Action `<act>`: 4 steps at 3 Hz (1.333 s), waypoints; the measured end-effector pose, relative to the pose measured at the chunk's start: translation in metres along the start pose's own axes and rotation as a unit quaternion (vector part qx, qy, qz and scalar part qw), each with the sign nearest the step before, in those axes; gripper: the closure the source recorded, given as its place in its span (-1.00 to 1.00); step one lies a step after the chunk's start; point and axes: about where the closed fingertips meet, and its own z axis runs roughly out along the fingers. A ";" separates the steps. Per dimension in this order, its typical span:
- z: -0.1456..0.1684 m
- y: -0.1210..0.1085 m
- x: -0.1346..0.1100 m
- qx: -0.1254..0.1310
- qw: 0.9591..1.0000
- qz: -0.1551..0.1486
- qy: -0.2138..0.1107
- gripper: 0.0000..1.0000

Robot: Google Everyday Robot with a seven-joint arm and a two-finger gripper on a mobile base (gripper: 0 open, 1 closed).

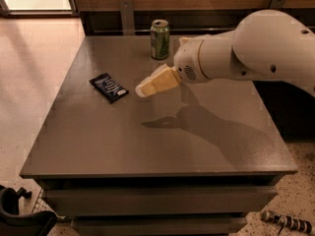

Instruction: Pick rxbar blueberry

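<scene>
The rxbar blueberry (109, 87) is a flat dark navy wrapper with faint white lettering. It lies on the grey table (147, 141), left of centre and turned at an angle. My gripper (142, 90) hangs above the table a short way to the right of the bar, its cream-coloured tip pointing left and down toward it. It holds nothing. The white arm reaches in from the right.
A green can (160, 39) stands upright near the table's back edge, behind the gripper. A wooden wall with metal brackets runs along the back. The table's left edge drops to a light tiled floor. Dark gear lies on the floor at the lower left.
</scene>
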 end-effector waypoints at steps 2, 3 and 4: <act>0.054 0.031 0.001 -0.033 0.997 0.025 -0.070 -1.00; 0.074 0.042 -0.002 -0.042 0.994 0.031 -0.097 -1.00; 0.092 0.049 -0.004 -0.043 0.993 0.040 -0.099 -1.00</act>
